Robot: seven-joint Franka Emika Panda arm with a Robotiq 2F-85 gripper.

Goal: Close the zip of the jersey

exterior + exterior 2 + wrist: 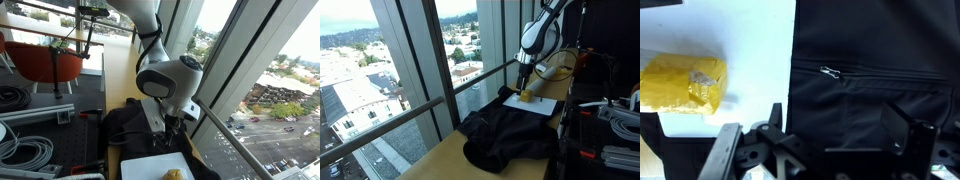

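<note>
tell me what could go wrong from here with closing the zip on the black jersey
1. The zip pull is small and lies against the jersey, so the open tool may pinch fabric instead.
2. The jersey lies rumpled and loose in an exterior view; pulling could drag the whole garment rather than slide the pull.
3. The white tray with the yellow object sits on top of the jersey and could get knocked.
</note>
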